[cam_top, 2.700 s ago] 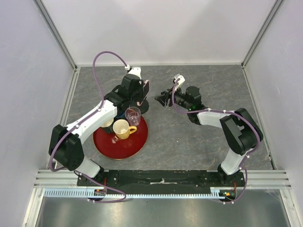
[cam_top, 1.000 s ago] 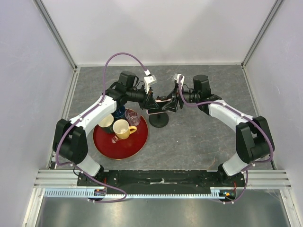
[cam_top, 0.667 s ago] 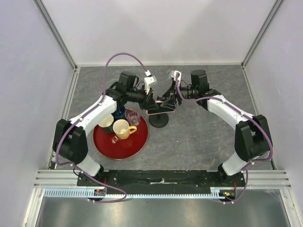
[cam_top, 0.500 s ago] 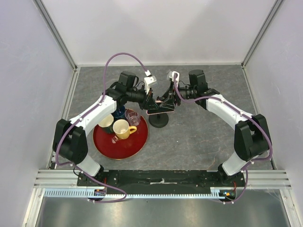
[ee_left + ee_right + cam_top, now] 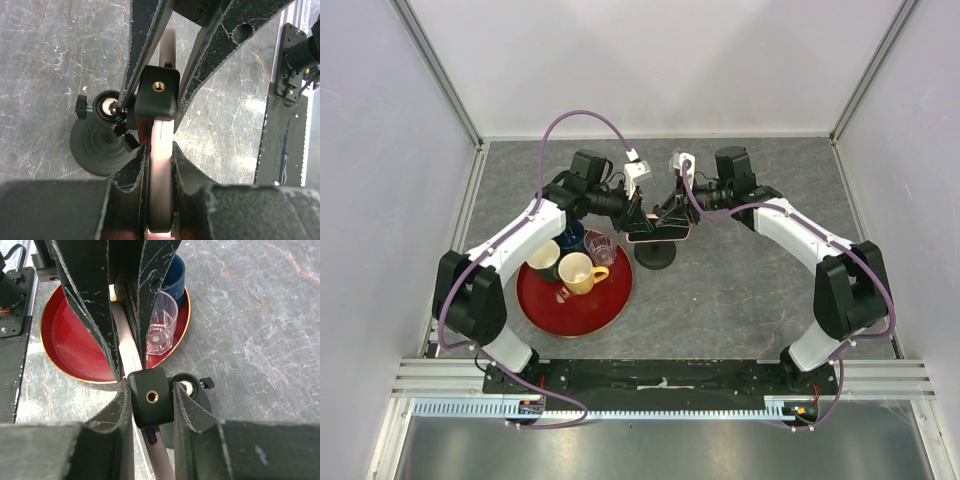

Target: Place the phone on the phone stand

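Observation:
The phone point(image 5: 161, 175), pink rim toward the camera, stands on edge between my left gripper's point(image 5: 160, 150) fingers, which are shut on it. Its far part sits in the phone stand's black clamp head point(image 5: 159, 92). The stand's round base point(image 5: 97, 150) rests on the table below. In the right wrist view my right gripper point(image 5: 150, 390) is shut on that clamp head point(image 5: 152, 399), with the phone's rim point(image 5: 125, 337) running through it. In the top view both grippers, left point(image 5: 638, 212) and right point(image 5: 670, 210), meet over the stand point(image 5: 657, 256), with the phone point(image 5: 650, 235) between them.
A red round tray point(image 5: 575, 305) lies left of the stand with a yellow mug point(image 5: 578, 272), a dark mug point(image 5: 545, 258), a blue mug point(image 5: 572, 237) and a clear cup point(image 5: 601, 245). The tray point(image 5: 70, 345) and cup point(image 5: 161, 327) sit just left of the stand.
My left gripper has moved the phone and its stand together to the right. My right gripper has closed around the clamp head.

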